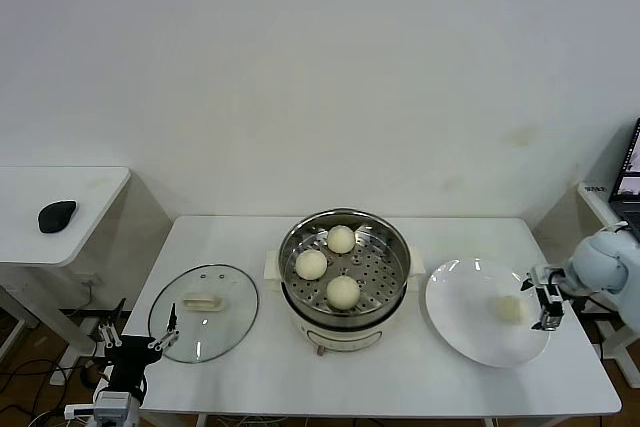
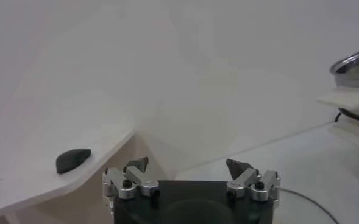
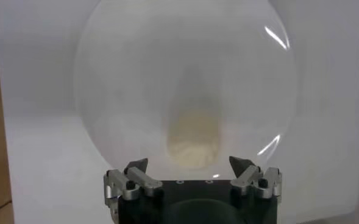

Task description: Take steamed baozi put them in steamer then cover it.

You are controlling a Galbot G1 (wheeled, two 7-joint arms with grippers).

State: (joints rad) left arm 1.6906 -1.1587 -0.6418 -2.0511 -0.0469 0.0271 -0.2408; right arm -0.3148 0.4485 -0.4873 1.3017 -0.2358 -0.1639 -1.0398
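right gripper [image 3: 191, 167] jaws apart | last baozi [image 3: 193, 141] just ahead, untouched | on plate [image 3: 118, 91]

We see a white counter [image 1: 400, 377] carrying three things in a row: the glass cover [image 1: 204, 312] lying flat on its left part, the steamer [image 1: 344, 277] at the middle, and a white plate [image 1: 470, 332] on the right. A second white counter [image 1: 90, 197] stands apart at far left, with a dark object [image 1: 57, 215] on it.
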